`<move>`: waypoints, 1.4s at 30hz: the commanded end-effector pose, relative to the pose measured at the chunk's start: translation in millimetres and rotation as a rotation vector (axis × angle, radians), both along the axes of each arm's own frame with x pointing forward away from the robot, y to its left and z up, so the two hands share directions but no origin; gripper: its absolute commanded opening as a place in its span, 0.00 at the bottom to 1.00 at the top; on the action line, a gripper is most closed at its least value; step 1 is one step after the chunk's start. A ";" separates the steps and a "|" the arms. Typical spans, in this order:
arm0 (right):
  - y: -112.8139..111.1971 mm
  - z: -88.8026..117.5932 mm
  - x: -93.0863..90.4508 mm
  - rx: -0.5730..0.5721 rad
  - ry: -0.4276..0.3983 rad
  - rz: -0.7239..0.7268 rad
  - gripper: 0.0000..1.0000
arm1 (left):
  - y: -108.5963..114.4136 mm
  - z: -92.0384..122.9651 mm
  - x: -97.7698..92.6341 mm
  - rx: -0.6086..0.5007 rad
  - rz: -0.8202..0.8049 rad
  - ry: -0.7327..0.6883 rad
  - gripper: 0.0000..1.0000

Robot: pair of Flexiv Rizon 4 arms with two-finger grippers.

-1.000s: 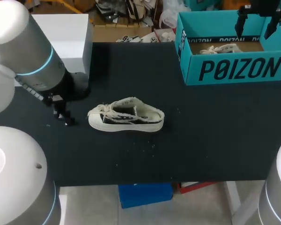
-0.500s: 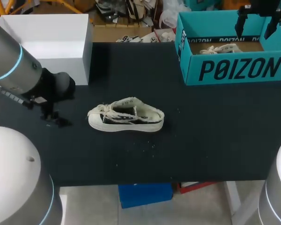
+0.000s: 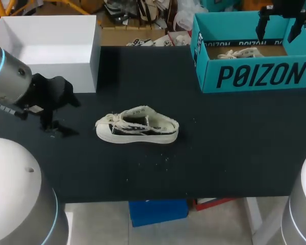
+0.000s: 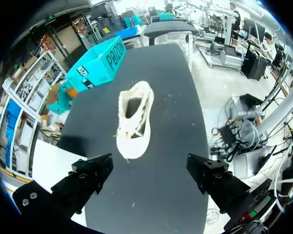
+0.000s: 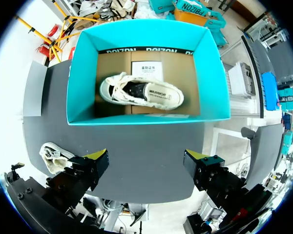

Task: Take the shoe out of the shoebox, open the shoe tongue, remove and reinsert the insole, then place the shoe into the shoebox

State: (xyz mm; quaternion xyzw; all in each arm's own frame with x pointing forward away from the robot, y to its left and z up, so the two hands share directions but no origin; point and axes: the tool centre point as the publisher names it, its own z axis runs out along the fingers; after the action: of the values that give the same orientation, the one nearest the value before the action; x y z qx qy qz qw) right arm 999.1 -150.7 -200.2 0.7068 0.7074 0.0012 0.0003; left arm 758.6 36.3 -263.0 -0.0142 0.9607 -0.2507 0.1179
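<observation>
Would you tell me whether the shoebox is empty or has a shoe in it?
Not empty. The right wrist view looks down into the open shoebox and shows one shoe lying on its floor.

Black table [image 3: 219,143]: cream canvas sneaker [image 3: 137,126] upright mid-table, toe toward left edge. Teal shoebox [image 3: 255,76] at far right corner. White box [image 3: 61,71] at far left. Pale specks [image 3: 158,161] near sneaker.

Silvery, blue-ringed left arm [image 3: 10,84] carries a seemingly black claw [image 4: 149,168].
</observation>
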 end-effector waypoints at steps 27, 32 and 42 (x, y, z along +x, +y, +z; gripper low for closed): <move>0.3 0.1 0.4 0.000 0.001 0.000 1.00 | 5.7 -16.2 63.5 -0.085 -0.090 0.050 1.00; 35.5 -2.8 -58.1 -0.366 -0.222 0.642 1.00 | 5.7 -16.2 63.5 -0.085 -0.090 0.050 1.00; 35.5 -2.8 -58.1 -0.366 -0.222 0.642 1.00 | 5.7 -16.2 63.5 -0.085 -0.090 0.050 1.00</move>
State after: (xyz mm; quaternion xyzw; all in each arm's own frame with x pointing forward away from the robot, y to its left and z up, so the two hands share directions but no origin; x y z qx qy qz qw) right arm 952.5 -114.8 -204.0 0.5735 0.8121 -0.0461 0.0977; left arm 822.9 41.5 -278.9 0.0173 0.9515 -0.2963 0.0805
